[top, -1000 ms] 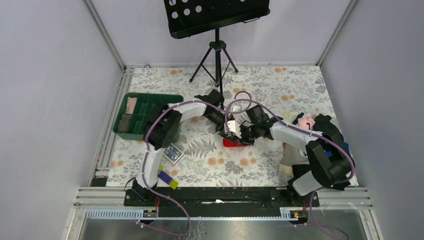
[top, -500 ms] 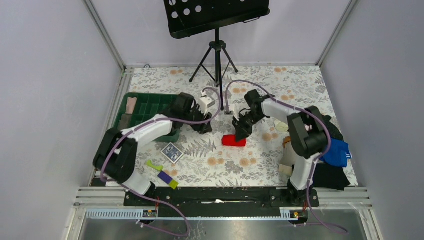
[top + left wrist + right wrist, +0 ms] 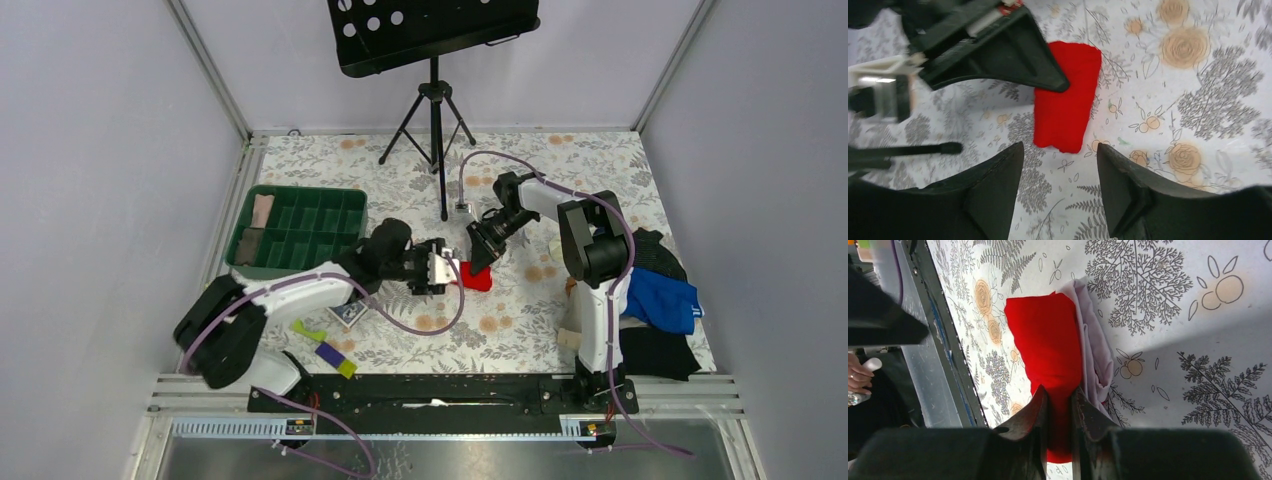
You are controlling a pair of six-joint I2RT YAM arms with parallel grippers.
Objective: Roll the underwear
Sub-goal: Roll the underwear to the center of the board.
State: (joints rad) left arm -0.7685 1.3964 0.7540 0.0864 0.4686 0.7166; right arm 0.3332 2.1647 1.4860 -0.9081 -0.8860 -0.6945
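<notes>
Underwear (image 3: 1065, 100), one red piece, lies just ahead of your left gripper (image 3: 1059, 151), jaws spread and empty, while your right gripper (image 3: 1059, 395) pinches its end.

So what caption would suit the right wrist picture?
The right gripper pinches the folded red underwear on the flower-printed table.

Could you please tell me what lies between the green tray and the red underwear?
In the top view, the left gripper, open, lies between green tray and underwear.
</notes>
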